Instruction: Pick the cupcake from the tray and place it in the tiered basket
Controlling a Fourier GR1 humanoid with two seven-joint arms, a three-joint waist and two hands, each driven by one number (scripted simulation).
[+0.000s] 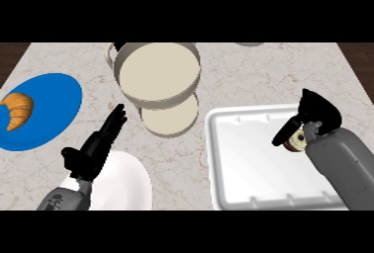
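Observation:
The cupcake lies at the right side of the white tray, pale with a dark wrapper edge. My right hand is open over it, thumb and fingers apart, hiding part of it. The tiered basket stands at the back centre, two beige round tiers with white rims, the lower tier showing beneath the upper. My left hand rests open at the lower left, fingers straight and pointing up, holding nothing.
A blue plate at the left carries a croissant. A white plate lies under my left forearm. The marble counter shows bare between the basket and the tray.

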